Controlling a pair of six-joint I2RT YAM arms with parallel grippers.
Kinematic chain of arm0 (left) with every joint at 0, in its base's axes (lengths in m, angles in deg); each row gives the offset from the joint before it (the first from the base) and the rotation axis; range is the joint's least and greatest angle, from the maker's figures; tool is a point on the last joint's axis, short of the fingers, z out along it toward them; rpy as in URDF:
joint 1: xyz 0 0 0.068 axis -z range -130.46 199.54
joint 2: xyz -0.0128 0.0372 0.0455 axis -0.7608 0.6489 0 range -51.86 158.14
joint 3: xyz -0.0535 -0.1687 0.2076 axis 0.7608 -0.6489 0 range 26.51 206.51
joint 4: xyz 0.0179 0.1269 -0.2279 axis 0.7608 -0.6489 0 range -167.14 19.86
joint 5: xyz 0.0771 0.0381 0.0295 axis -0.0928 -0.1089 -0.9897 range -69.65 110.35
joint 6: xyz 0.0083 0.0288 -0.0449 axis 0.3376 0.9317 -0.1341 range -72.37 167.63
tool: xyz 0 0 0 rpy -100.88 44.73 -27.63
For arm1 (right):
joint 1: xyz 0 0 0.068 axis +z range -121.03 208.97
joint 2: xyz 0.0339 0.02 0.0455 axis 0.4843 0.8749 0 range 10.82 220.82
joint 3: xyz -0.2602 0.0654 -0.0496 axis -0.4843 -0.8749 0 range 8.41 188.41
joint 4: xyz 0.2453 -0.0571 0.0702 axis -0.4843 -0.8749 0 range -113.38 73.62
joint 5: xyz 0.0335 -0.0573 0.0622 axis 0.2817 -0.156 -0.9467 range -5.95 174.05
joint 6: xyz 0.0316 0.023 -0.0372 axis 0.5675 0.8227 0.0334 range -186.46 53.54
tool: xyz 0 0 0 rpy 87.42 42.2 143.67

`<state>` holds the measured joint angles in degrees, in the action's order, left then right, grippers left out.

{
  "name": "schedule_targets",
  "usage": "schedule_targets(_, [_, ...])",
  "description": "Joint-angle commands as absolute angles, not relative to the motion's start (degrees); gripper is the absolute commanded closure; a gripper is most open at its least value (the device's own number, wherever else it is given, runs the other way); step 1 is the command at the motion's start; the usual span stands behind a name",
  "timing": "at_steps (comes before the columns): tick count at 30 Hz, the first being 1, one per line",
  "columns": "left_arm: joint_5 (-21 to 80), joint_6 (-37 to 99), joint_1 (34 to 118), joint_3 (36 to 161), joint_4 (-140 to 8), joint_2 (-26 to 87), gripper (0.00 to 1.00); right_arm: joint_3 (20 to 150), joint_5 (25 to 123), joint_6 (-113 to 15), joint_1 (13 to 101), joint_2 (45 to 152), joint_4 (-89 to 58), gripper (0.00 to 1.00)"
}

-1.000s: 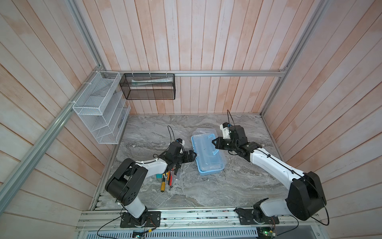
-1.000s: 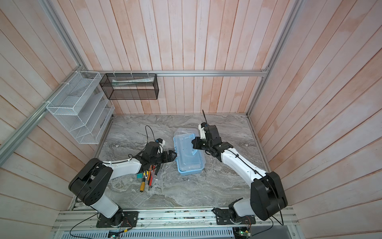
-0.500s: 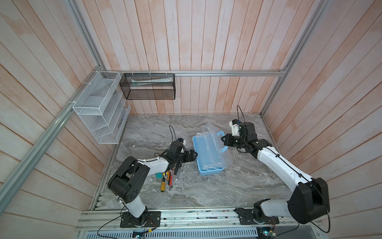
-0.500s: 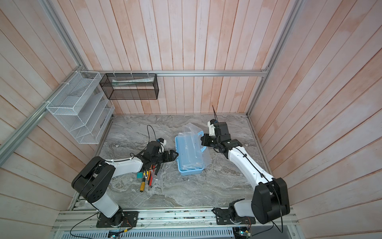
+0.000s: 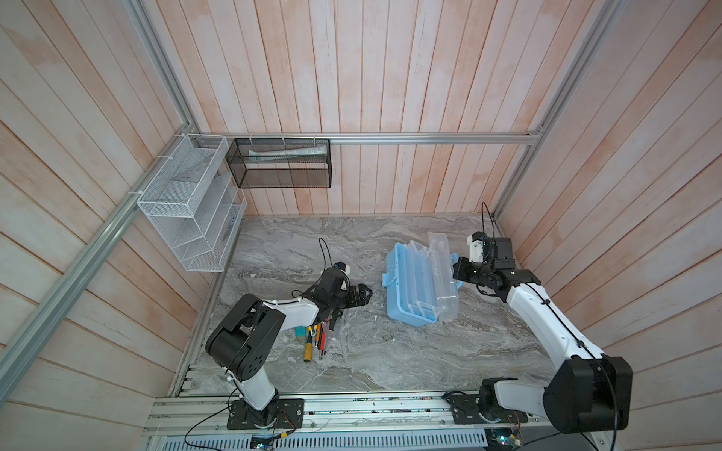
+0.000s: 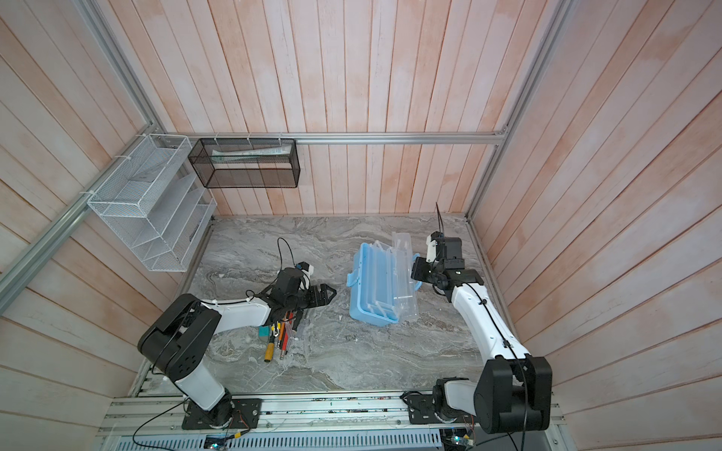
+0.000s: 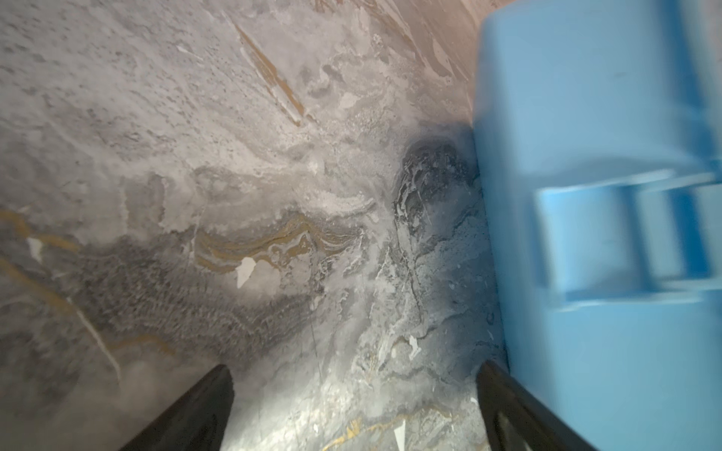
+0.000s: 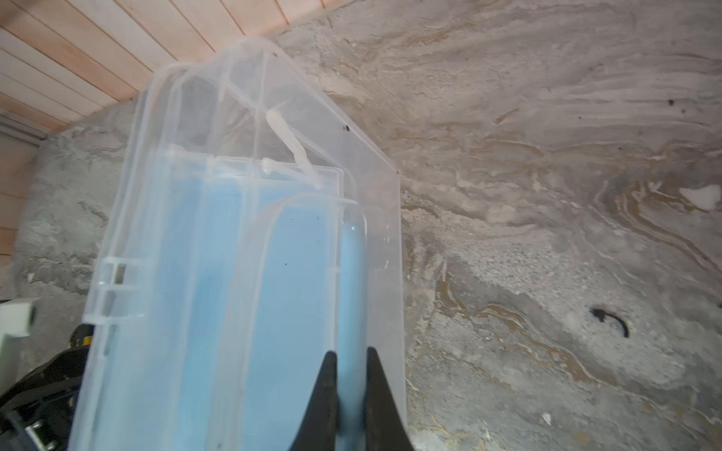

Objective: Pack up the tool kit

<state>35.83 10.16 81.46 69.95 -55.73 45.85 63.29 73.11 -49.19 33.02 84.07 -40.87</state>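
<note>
The tool kit [image 5: 406, 296] [image 6: 369, 296], a pale-blue case, lies mid-table in both top views with its clear lid [image 5: 443, 269] swung up and over to the right and clear trays fanned out. My right gripper [image 5: 459, 273] [image 6: 416, 273] [image 8: 349, 353] is shut on the blue loop handle [image 8: 351, 273] at the lid's edge. My left gripper [image 5: 363, 293] [image 6: 327, 293] [image 7: 353, 367] stands open just left of the case, holding nothing. The case's blue wall [image 7: 586, 97] with its latch [image 7: 586, 242] shows beside one finger.
A bundle of screwdrivers [image 5: 315, 339] [image 6: 278, 339] lies on the marble under my left arm. A white wire mesh rack [image 5: 191, 203] and a black mesh basket [image 5: 281, 164] hang on the walls at back left. The right wall stands close behind my right wrist.
The case's lid was flat a second ago. My right gripper has pulled the handle to the right, swinging the lid open. My left arm has barely moved.
</note>
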Motion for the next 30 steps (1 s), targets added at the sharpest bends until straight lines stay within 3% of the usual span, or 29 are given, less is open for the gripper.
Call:
schedule_targets(1, [38.54, 11.6, 81.84, 71.16, -54.23, 47.34, 0.01, 61.1, 73.85, -50.0, 32.1, 83.14, -42.7, 0.97])
schedule_targets(6, [37.94, 12.57, 83.42, 74.06, -56.1, 47.49, 0.01, 59.85, 64.5, -46.97, 32.32, 80.74, -36.1, 1.0])
schedule_targets(16, [36.7, 13.09, 83.49, 76.69, -59.08, 43.49, 0.01, 61.37, 61.87, -43.33, 35.73, 78.25, -33.67, 1.0])
schedule_targets(30, [36.61, 12.04, 84.42, 75.97, -58.82, 46.14, 0.01, 60.0, 58.88, -36.8, 41.14, 78.5, -26.29, 1.0])
